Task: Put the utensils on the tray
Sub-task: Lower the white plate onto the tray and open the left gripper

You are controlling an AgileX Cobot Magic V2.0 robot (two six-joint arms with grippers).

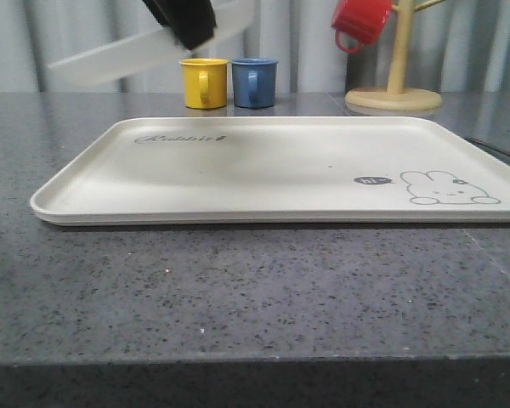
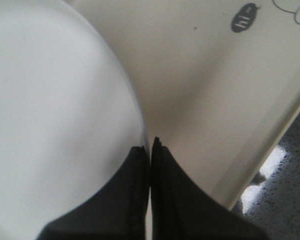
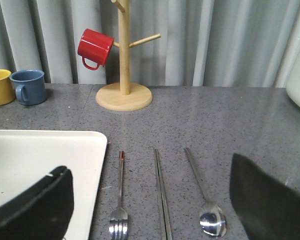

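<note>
Left tool [image 2: 150, 150] is pinched tight on the rim of the white plate [image 2: 55, 115], carrying it tilted in the air above the cream rabbit tray [image 1: 280, 161]. From the front the plate [image 1: 136, 47] hangs over the tray's far-left corner, roughly eleven o'clock from its middle, with bare tray directly beneath it, so I'd judge the coming move is a plain lowering.

Over on the right, the right tool [image 3: 150, 200] sits wide apart, holding nothing, hovering above the grey counter [image 3: 230, 125]. Below it lie the fork [image 3: 120, 200], the chopsticks [image 3: 161, 195] and the spoon [image 3: 202, 190], side by side, long axes running twelve to six, heads at six. The tray's edge [image 3: 97, 165] lies at nine o'clock from the fork. The right arm is plainly the nearer one for all three.
</note>
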